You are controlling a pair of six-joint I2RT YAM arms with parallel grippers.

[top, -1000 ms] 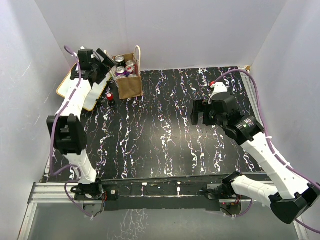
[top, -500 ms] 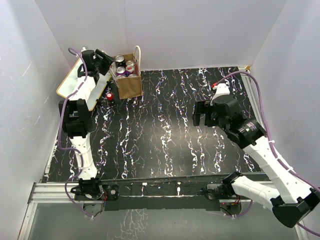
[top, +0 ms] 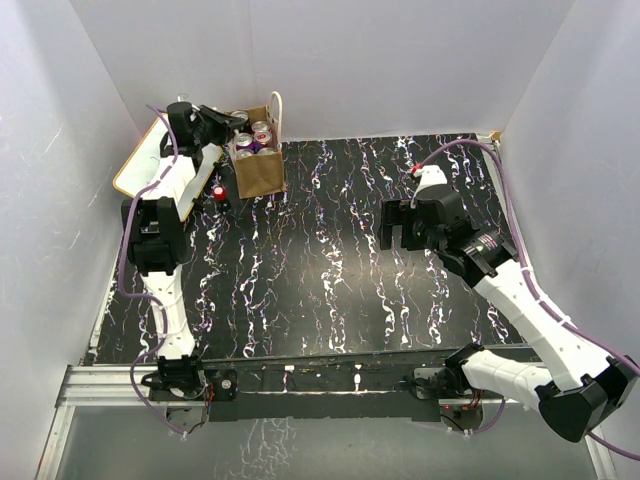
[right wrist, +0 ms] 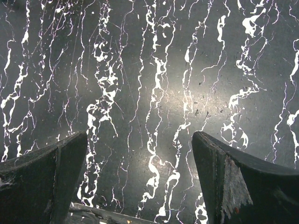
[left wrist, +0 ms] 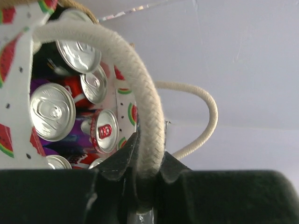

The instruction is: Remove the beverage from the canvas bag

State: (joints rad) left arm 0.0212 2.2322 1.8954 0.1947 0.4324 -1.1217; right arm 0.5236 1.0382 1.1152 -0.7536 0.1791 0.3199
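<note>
Canvas bag of cans stands far left; left hand clamps its rope handle, right hand gapes above the surface

Black, white-veined table before me. Far-left corner: canvas bag standing upright; small dark bottle with a red cap just beside it; tan-rimmed white board at left edge.

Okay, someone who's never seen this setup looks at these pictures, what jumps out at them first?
The tan canvas bag at the far left of the black marbled table, packed with cans. Next, the left gripper pinching one off-white rope handle of the bag, while the right gripper hangs open over bare tabletop at mid-right.
</note>
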